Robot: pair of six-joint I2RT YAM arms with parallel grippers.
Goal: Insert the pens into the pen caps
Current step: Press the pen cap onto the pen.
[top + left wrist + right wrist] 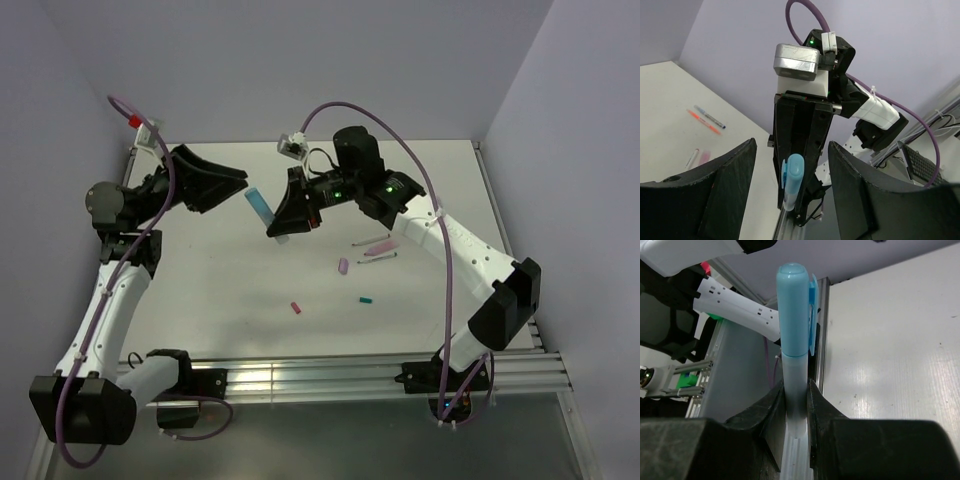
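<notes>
My right gripper [288, 222] is shut on the whitish barrel of a pen [796, 390], held above the table. A light blue pen cap [795, 310] sits on that pen's end and points toward my left gripper [238, 181]. The left gripper is open and holds nothing. In the left wrist view the blue cap [793, 172] shows in the gap between the wide black fingers [720, 190], a little beyond them. On the table lie more pens [377, 249], a lilac cap [343, 266], a red cap [296, 308] and a teal cap [366, 299].
An orange-red pen [704, 121] and a slim dark-tipped pen [710, 116] lie side by side on the table. A metal rail [330, 380] runs along the table's near edge. Purple cables [350, 108] arch over both arms.
</notes>
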